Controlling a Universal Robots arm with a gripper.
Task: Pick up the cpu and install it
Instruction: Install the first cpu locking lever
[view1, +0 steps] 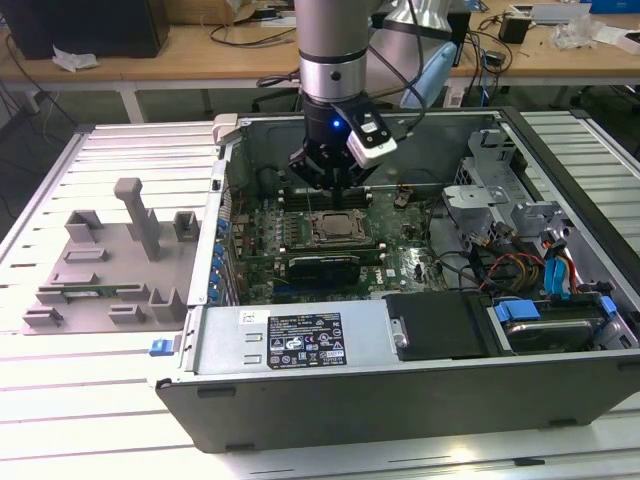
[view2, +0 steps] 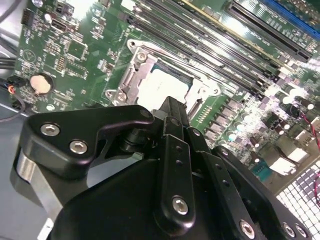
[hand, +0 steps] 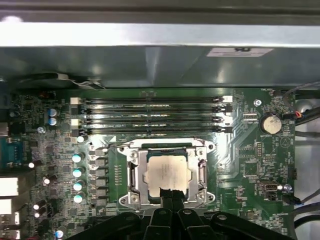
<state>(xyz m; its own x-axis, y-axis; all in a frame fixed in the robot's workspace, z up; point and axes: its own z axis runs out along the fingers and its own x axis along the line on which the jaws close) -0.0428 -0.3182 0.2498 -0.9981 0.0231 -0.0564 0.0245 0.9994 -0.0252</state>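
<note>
— What sits at the exterior view's left?

— A grey plastic fixture (view1: 110, 262) with upright blocks and posts. It lies on the pale slatted metal worktop (view1: 90, 410), just beside the open grey metal computer case (view1: 400, 390).

— And inside the case?

— A green motherboard (view1: 405, 262) lies flat on the case floor. The silver arm (view1: 335, 40) reaches down from above, and its black pincer (view1: 330, 185) hangs over the middle of the board, right above the socket.

— Where is the chip?

— The cpu (view1: 336, 228), a small flat square with a shiny silver top, lies level in the socket. The bright metal socket frame (hand: 202, 172) runs round all four of its sides. Four long dark memory slots (hand: 150, 120) run side by side just beyond the frame, between it and the case wall.

— Is the pincer holding it?

— No. In both wrist views the two black tips are drawn narrow, pressed together with nothing between them. They point at the near edge of the cpu. Whether they touch its top I cannot tell; from the exterior view they look just above it.

— Anything further right?

— A round silver coin battery (hand: 270, 123) sits on the board, well apart from the socket. At the exterior view's far right a bundle of blue and orange cables (view1: 556, 272) loops beside the metal drive cage (view1: 480, 185).
</note>
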